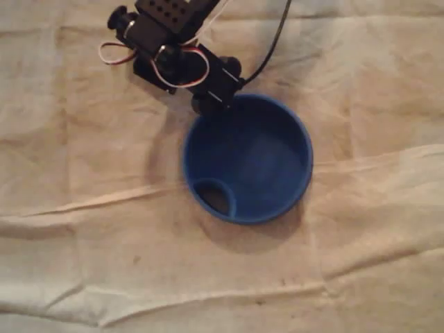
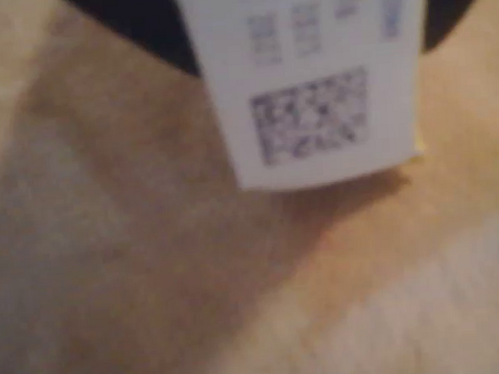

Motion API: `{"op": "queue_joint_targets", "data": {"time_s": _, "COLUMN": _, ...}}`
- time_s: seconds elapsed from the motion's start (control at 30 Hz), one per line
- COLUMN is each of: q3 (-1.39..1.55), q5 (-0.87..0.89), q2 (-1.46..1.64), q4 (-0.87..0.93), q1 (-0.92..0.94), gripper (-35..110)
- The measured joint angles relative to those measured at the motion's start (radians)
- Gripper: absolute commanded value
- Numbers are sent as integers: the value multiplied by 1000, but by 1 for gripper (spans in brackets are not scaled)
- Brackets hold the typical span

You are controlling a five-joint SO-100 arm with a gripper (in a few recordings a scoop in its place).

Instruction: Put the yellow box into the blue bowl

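A wrinkled beige cloth [image 1: 104,263] covers the tabletop, with the blue bowl [image 1: 257,159] sitting mid-scene. The claw [image 1: 211,100] hangs at the bowl's far-left rim. In the wrist view it clamps the yellow box [image 2: 311,81] above the cloth, the box's white coded label facing the camera.

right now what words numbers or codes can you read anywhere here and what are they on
No text can be read.
White label on the yellow box, wrist view: rows of blue print, too blurred to read.
Same label: a square code of dark dots, a pattern with no legible characters.
Blue bowl, cloth and arm, overhead view: no writing seen.
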Motion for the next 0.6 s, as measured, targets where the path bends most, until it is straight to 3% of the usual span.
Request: {"op": "queue_joint_targets", "data": {"time_s": 0.6, "q3": 2, "q5": 0, "q2": 261, "q4": 54, "q1": 35, "gripper": 0}}
